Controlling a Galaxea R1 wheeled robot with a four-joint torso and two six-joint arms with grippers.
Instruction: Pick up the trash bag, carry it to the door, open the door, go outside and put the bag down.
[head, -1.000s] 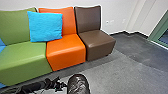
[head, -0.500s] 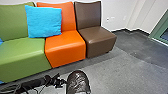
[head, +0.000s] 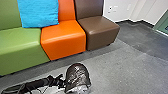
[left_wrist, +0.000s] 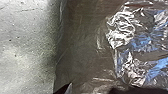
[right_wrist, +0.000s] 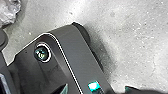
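Item: one trash bag, dark and glossy, low in my head view, showing more fully now the camera tips floorward, thus easier to monitor while carried; my left arm slanting in low, left gripper apparently beside the bag, gripping or loose I cannot tell.

An office building's seating area, shown by joined green, orange and brown seats with a blue cushion, on grey flooring against a white wall.
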